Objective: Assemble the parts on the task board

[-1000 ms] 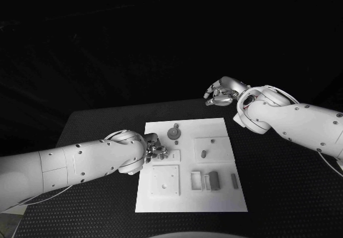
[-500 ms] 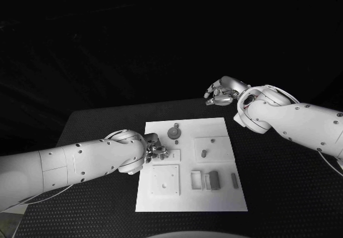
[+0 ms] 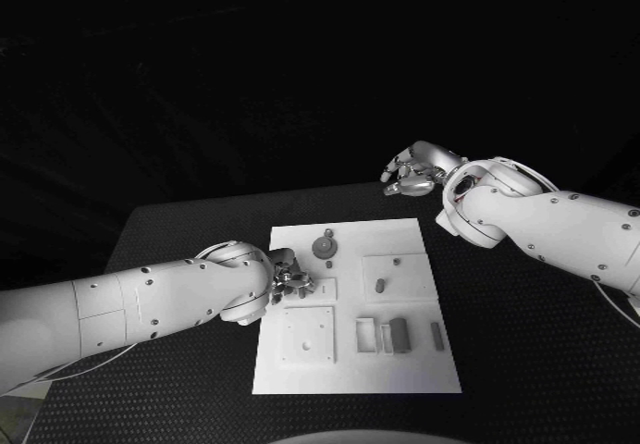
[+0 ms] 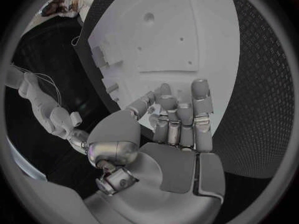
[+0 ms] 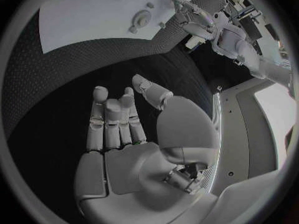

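The left hand (image 3: pixel 291 280) sits low over the left edge of the task board (image 3: pixel 413 370), beside a small raised block. In the left wrist view its fingers (image 4: pixel 177 117) lie curled close together; whether a part is pinched between them cannot be told. The right hand (image 3: pixel 413 174) hangs beyond the board's far corner, well apart from it, fingers loosely spread and holding nothing. Grey parts (image 3: pixel 399 336) lie beside the open trays at the near right, and a round part (image 3: pixel 325 247) sits at the far end. Recommended procedure: confirm the grasp, align the piece squarely above its seat, then lower slowly without tilting.
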